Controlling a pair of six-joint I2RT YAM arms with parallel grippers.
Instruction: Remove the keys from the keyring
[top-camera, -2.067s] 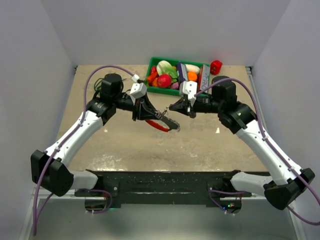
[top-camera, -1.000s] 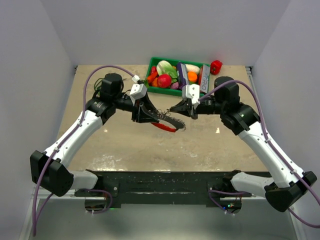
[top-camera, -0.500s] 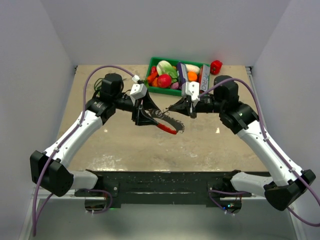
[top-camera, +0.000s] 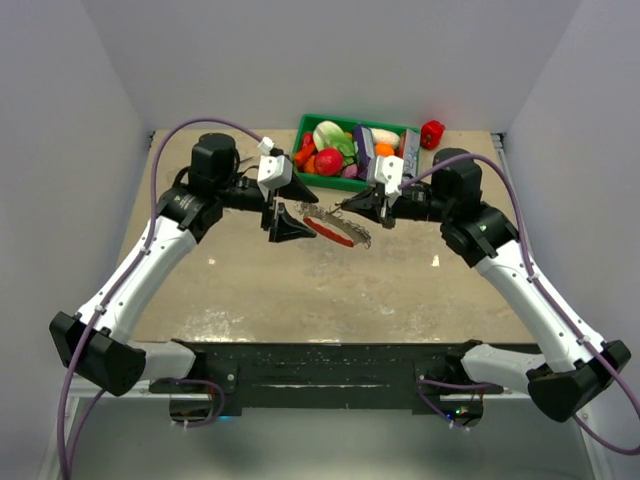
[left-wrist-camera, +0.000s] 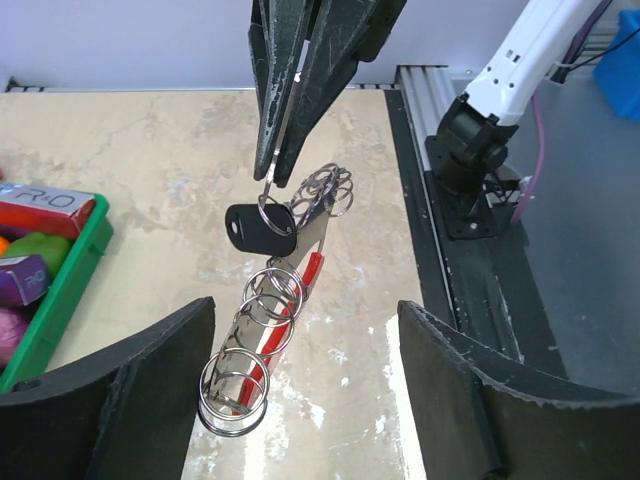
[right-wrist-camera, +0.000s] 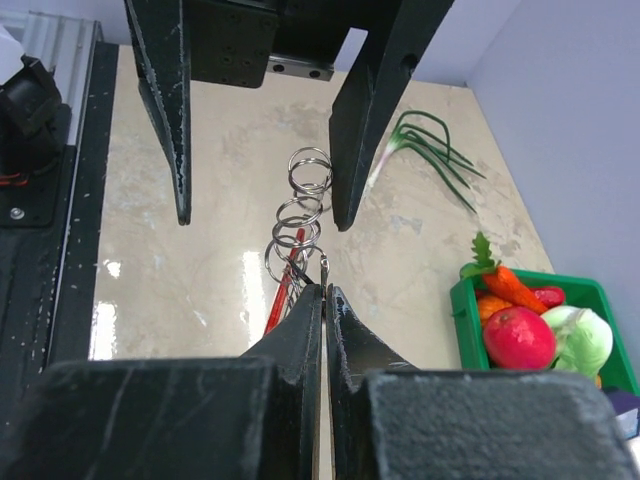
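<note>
The right gripper (right-wrist-camera: 324, 292) is pinched fully shut. In the left wrist view a thin ring of the keyring (left-wrist-camera: 271, 204) is clamped at its tips, so that the whole bunch is hung from it above the table (top-camera: 250, 290). The left gripper (top-camera: 298, 208) is spread wide with nothing held. Its fingers (left-wrist-camera: 150, 390) are set either side of the hanging bunch and apart from it. The keys (left-wrist-camera: 260, 228), of which the black-headed one is plainest, are gathered just under the pinch. A chain of larger rings (left-wrist-camera: 250, 330) and the red tag (left-wrist-camera: 312, 272) are trailed below, toward the left gripper.

The step in hand is judged to be a grasp by the left gripper, so that a key can be worked off the coil. One key alone is best taken. The black head offers the broadest flat, and the pads should be closed on its faces, not on the chain or the tag, which would only swing. A firm pinch on the ring is needed from the right gripper. The key should be slid along the wire toward its split end rather than pulled straight, since a straight pull is likely to drag the ring from the tips. Whether the split end is exposed cannot be told.
</note>
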